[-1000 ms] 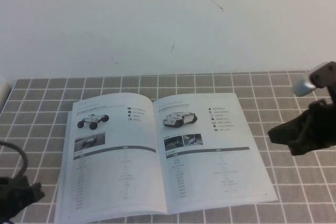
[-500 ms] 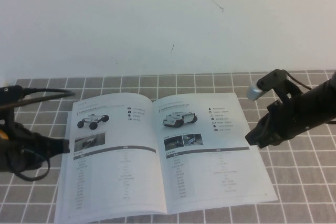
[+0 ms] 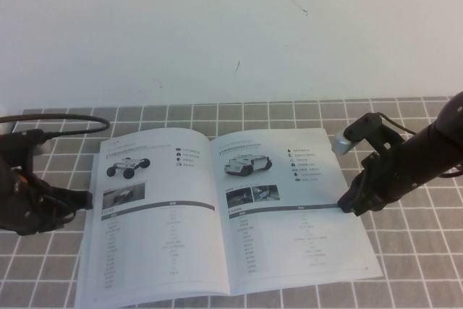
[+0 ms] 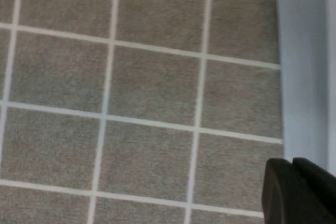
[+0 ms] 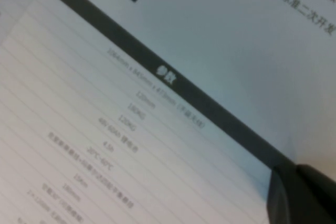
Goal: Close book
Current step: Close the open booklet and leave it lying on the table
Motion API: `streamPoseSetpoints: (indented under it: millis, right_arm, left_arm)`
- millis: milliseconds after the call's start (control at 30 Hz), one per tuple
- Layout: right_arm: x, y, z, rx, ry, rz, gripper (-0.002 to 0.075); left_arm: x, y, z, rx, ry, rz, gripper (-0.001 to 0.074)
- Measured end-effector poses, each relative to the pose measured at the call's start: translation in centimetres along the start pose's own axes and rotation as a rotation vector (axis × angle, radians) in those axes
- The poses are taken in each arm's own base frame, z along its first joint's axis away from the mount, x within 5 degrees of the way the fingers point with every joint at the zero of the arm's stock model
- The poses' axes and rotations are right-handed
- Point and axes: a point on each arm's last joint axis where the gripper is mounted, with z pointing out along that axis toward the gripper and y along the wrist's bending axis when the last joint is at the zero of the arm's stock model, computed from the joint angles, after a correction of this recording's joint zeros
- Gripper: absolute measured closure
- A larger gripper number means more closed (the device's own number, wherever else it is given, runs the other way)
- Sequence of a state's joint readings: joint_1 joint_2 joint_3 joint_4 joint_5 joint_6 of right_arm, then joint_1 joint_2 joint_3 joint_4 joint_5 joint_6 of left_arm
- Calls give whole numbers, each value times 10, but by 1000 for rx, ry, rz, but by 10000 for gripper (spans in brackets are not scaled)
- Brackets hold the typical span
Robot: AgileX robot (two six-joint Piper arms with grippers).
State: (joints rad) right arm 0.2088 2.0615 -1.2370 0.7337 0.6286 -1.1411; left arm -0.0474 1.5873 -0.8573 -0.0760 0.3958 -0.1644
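Note:
An open book with printed pages lies flat on the grey tiled mat. My left gripper sits low beside the book's left edge, fingers together, holding nothing; in the left wrist view its tips hover over the mat next to the pale page edge. At the outer edge of the right page is my right gripper, just over the dark table heading. The right wrist view has its closed tips right above that page.
A white wall rises behind the mat. The mat's grid extends on both sides of the book. A black cable loops from the left arm.
Both arms have come in from the sides over the last second. The right gripper has dropped to the right page's outer edge. The left gripper has settled by the left edge.

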Motion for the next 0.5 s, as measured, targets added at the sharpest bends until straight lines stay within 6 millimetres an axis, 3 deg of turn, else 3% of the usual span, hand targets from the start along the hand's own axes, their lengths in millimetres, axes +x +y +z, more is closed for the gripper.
streamPoseSetpoints:
  millis: [100, 267, 500]
  right_arm:
    - [1, 0, 0, 3, 7, -8, 729]
    - [0, 0, 0, 3, 11, -10, 729]
    - [-2, 1, -3, -18, 23, -28, 729]
  left_arm:
    - [-2, 11, 13, -18, 28, -49, 738]
    - [-8, 11, 27, -13, 32, -77, 738]
    - [-18, 9, 32, 1, 46, -78, 738]
